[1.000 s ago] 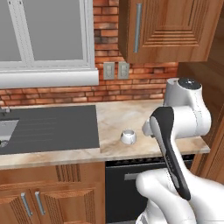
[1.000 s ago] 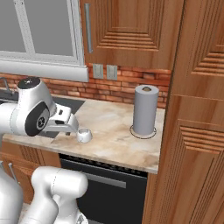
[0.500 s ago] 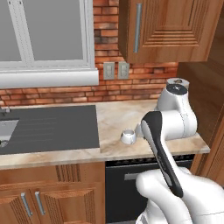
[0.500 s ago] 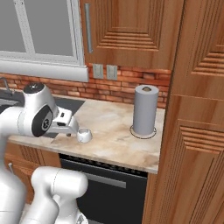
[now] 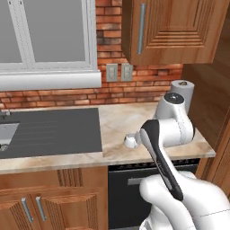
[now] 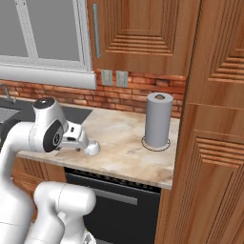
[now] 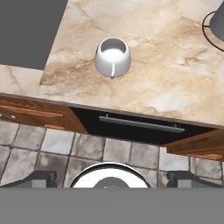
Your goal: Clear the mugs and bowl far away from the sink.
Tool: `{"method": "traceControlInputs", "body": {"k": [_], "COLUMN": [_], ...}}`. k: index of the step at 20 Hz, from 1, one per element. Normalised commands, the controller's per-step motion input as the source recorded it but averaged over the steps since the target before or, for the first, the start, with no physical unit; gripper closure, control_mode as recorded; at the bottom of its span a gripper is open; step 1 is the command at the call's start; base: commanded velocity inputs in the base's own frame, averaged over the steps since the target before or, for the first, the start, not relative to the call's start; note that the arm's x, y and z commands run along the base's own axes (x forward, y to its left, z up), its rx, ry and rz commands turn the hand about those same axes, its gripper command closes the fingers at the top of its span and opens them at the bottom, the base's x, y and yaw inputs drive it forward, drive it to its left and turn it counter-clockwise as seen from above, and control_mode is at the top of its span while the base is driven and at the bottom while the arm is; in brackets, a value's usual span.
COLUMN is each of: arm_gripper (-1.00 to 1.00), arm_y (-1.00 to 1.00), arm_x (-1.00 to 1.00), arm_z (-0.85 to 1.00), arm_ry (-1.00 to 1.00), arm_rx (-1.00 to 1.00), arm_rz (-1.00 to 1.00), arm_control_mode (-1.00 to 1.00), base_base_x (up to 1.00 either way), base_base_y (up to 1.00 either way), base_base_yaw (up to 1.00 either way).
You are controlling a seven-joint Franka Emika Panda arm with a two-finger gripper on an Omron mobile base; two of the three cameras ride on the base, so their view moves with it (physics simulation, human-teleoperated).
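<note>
Your gripper [image 7: 112, 178] hangs with its fingers spread wide and empty, set high so the white mug [image 7: 113, 57] sits framed above center in the hand view. The mug stands upright on the marble counter [image 7: 166, 74], near its front edge, just right of the sink's [image 5: 49, 130] dark drainboard. That is likely too close, so it probably needs moving.

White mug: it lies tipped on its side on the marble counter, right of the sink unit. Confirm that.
Wrong on one count. The white mug stands upright, its open mouth facing up, as the hand view shows. The rest holds: it sits on the marble counter, right of the sink unit.
</note>
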Motion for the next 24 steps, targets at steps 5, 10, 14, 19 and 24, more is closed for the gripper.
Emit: {"method": "traceControlInputs", "body": {"k": [5, 10, 14, 19, 24], "arm_gripper": [-1.00, -1.00, -1.00, -1.00, -1.00], "arm_y": [0.00, 0.00, 0.00, 0.00, 0.00], "arm_x": [0.32, 0.31, 0.41, 0.40, 0.25], "arm_z": [-0.33, -0.25, -0.16, -0.06, -0.08], "arm_ry": [0.00, 0.00, 0.00, 0.00, 0.02], "arm_rx": [0.03, 0.05, 0.02, 0.00, 0.00], "arm_rz": [0.00, 0.00, -0.01, -0.01, -0.03], "arm_control_mode": [-1.00, -1.00, -1.00, -1.00, -1.00], "base_base_x": [0.00, 0.00, 0.00, 0.00, 0.00], "base_base_y": [0.00, 0.00, 0.00, 0.00, 0.00], "base_base_yaw": [0.00, 0.00, 0.00, 0.00, 0.00]}}
